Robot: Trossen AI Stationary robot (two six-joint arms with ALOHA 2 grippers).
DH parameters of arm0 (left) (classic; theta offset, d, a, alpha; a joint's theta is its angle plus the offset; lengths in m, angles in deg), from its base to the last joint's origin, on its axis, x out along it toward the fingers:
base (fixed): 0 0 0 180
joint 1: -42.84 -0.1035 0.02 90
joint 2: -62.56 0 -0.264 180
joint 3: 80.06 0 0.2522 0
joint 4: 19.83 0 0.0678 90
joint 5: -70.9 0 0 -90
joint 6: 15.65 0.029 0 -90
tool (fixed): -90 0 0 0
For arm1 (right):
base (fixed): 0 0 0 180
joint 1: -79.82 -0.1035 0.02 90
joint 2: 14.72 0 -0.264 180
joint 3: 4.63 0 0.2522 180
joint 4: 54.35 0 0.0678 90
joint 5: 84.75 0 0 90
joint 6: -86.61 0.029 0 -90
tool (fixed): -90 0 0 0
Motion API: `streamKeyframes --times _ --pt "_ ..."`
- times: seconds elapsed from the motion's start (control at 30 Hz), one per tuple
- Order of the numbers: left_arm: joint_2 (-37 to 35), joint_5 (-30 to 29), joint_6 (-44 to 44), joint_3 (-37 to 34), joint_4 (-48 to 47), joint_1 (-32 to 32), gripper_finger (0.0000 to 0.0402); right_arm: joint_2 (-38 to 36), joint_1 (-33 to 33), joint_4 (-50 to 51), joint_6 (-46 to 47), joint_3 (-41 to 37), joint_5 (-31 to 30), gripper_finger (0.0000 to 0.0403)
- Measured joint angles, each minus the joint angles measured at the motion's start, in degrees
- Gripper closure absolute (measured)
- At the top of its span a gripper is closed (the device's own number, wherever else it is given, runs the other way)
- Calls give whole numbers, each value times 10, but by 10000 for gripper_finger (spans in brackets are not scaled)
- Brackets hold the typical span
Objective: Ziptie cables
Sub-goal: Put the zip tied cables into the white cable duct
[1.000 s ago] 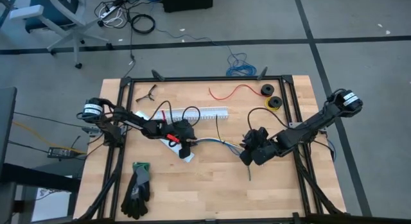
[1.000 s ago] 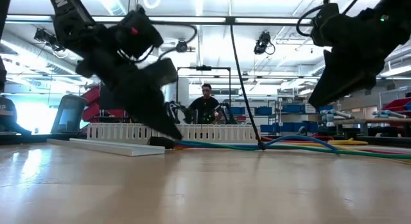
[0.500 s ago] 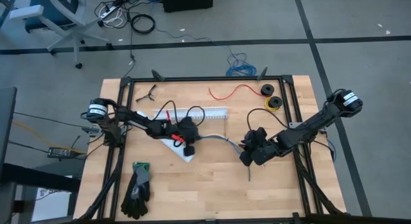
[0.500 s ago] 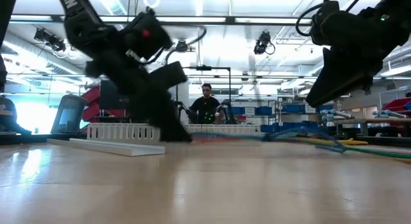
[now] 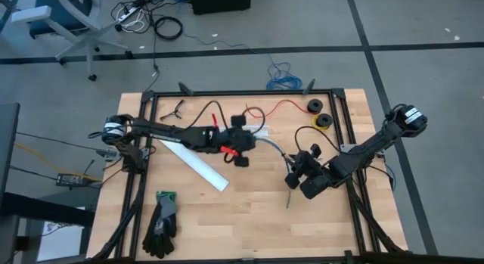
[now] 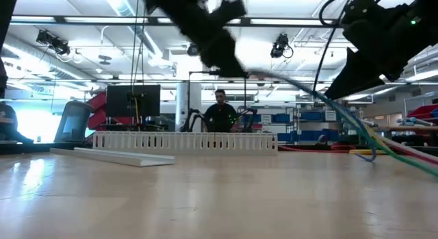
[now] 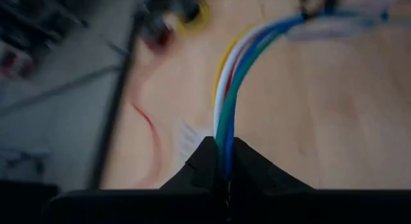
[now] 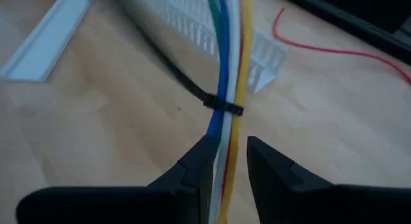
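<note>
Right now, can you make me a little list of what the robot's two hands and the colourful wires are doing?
left gripper: shut on one end of the cables, lifted above the table
right gripper: fingers either side of the cables' other end
cables: yellow, white, blue and green, stretched between both grippers
zip tie: black, looped round the cables
white channel: lying on the table
red wire: loose, near the far edge

I see even, bright overhead lighting with glaring ceiling strips in the low view, soft shadows on the table, and heavy blur across my left wrist view.
</note>
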Motion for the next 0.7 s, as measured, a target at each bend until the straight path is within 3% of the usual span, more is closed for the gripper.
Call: streamKeyframes --times 0.2,0.43,0.57,0.7 --pt "0 -31 24 55 18 -40 369 0 -1 12 27 0 -8 318" --pt "0 -34 24 61 14 -70 369 0 4 38 26 0 -109 318" --pt "0 -34 24 61 6 -71 369 0 33 67 47 0 -103 314" --pt "0 -34 24 61 4 -71 368 -1 67 69 56 0 -44 294"
